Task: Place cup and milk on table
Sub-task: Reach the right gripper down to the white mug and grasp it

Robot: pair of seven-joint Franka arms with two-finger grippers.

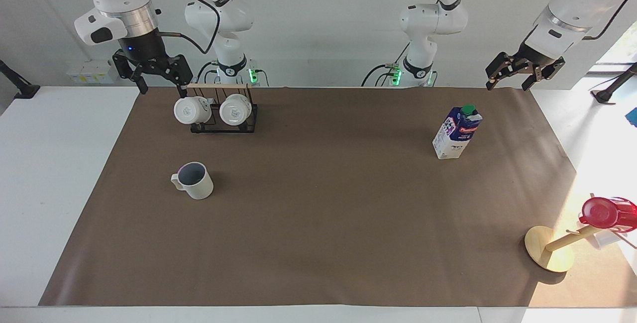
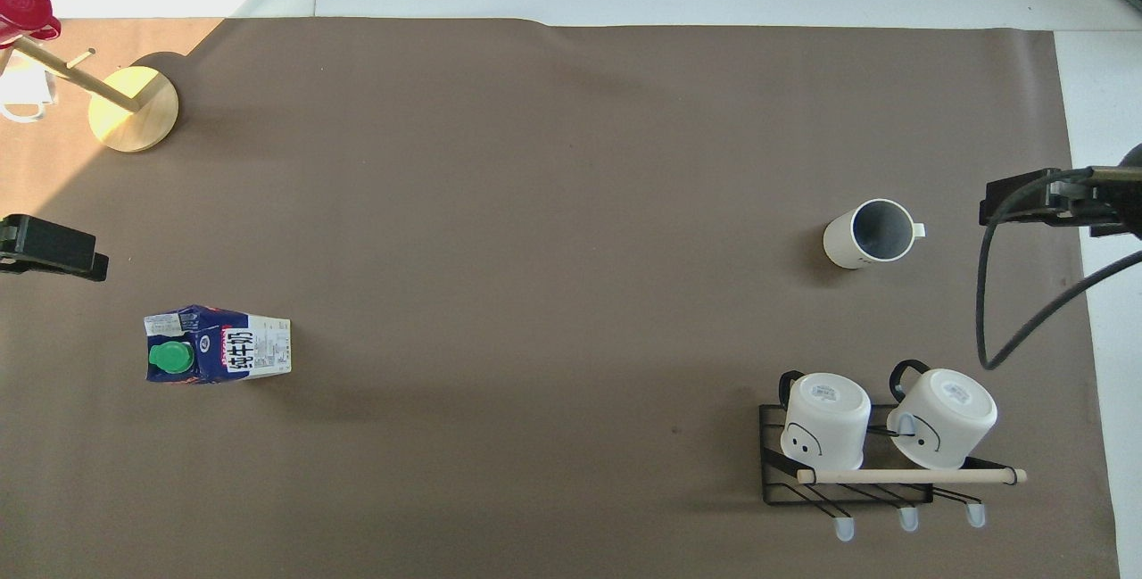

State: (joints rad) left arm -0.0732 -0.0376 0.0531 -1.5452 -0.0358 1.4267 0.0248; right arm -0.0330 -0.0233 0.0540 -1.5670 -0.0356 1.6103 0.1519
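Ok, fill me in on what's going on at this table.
Nothing is being handled right now. The cup stands upright on the table, toward the right arm's end, and the milk stands upright toward the left arm's end. Both grippers are raised, open and empty: the right gripper is up beside the cup, the left gripper over the table's edge by the milk.

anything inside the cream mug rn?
Nothing shows inside the cup: the overhead view looks straight into it, showing only bare grey-blue lining. It stands upright on the table, apart from the milk. Both tools are raised away from it.
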